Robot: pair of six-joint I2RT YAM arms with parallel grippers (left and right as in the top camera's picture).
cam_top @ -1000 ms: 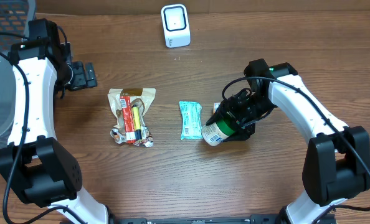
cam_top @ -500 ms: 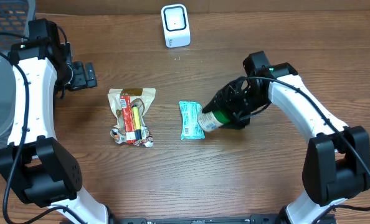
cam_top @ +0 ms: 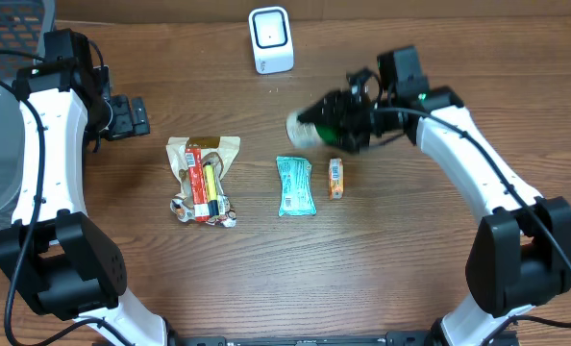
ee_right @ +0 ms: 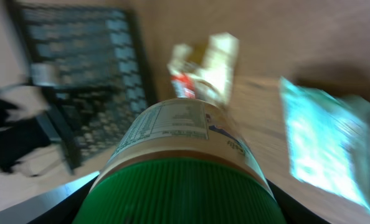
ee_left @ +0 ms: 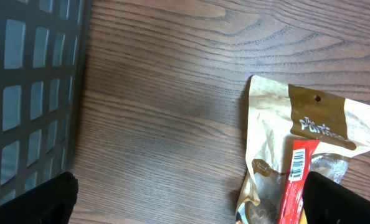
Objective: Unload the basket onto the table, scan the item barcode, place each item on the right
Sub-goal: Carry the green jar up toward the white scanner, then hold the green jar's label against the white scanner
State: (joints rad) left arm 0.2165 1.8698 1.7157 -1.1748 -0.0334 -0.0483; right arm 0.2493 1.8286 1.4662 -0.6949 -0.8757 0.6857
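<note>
Though blurred overhead, the jar (ee_right: 179, 155) gripped by the right hand (cam_top: 351, 120) shows its label (ee_right: 182, 121) wrist-side.

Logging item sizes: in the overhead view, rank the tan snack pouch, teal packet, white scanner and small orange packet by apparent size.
1. tan snack pouch
2. teal packet and white scanner: look alike, left unranked
3. small orange packet

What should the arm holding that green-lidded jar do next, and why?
Probably carry the jar a little further toward the white scanner, turning its printed label to face it. The right hand grips the jar at its green-lid end, lying sideways, with its base aimed left, not at the scanner, and clearly apart from it, so the scanner likely cannot read the barcode yet.
</note>
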